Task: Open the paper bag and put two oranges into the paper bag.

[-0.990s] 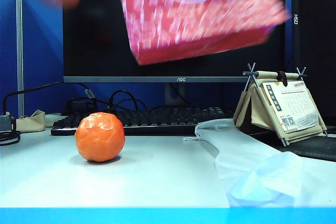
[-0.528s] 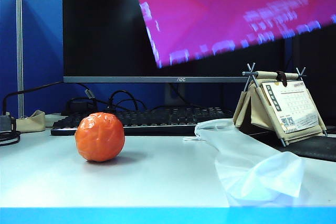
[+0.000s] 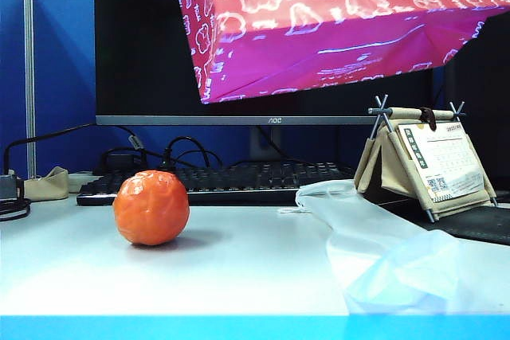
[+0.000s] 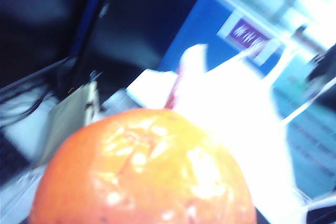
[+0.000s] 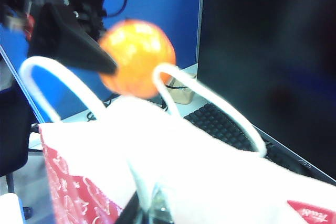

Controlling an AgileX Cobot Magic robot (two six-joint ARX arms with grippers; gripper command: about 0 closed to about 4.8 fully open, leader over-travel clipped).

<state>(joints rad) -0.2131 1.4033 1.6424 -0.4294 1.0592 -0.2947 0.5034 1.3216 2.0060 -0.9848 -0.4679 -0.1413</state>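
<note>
Above desk w/ spare orange [image 3: 151,207]: L gripper [image 5: 79,40] clamping orange [image 5: 137,57], R gripper [image 5: 149,208] pinching paper bag [image 3: 335,21].

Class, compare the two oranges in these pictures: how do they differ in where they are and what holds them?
The orange on the table rests on the white tabletop, untouched; the carried orange is in the air, in the left tool. The table one sits below the lifted paper bag; the carried one hangs near its white handles. Both are glossy, wrinkly and round.
</note>
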